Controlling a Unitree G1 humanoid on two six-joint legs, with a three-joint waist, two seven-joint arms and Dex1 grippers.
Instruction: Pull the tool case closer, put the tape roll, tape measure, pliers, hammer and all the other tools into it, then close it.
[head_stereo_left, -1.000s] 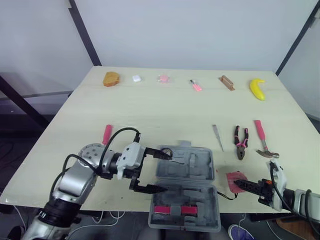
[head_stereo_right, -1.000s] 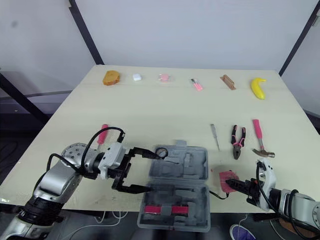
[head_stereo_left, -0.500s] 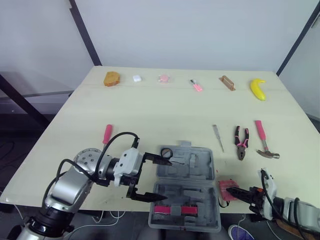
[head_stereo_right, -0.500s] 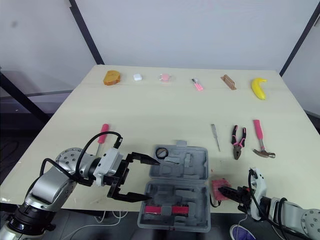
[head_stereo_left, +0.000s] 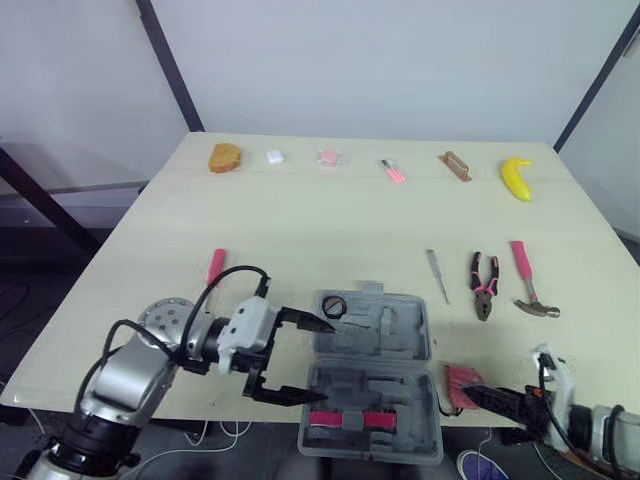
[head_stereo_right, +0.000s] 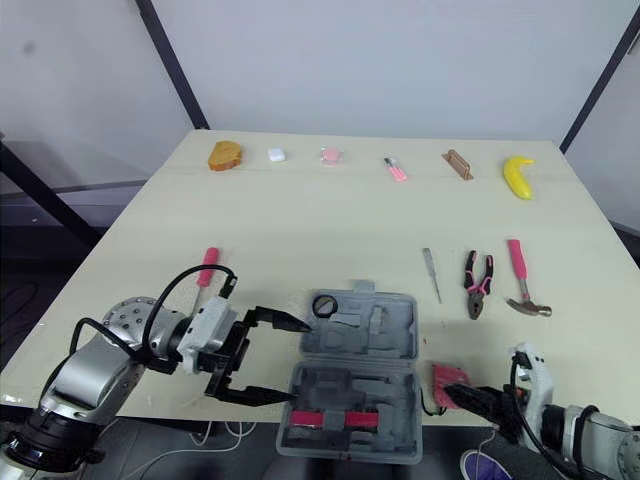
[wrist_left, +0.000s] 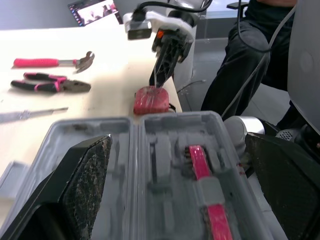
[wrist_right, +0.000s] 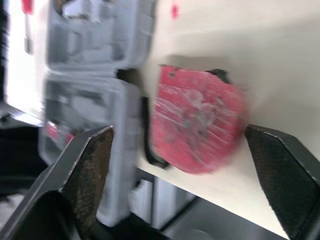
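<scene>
Clearly wide-open, empty left end effector (head_stereo_left: 326, 361)

You had soft, even light from overhead. The pale worktop (head_stereo_left: 330, 215) was bright without glare, and only a faint, short shadow lay around the tool case (head_stereo_left: 372, 340). In the right wrist view the red tape measure (wrist_right: 197, 122) and the case were smeared with blur. In the left wrist view the near end of the case was out of focus.
</scene>
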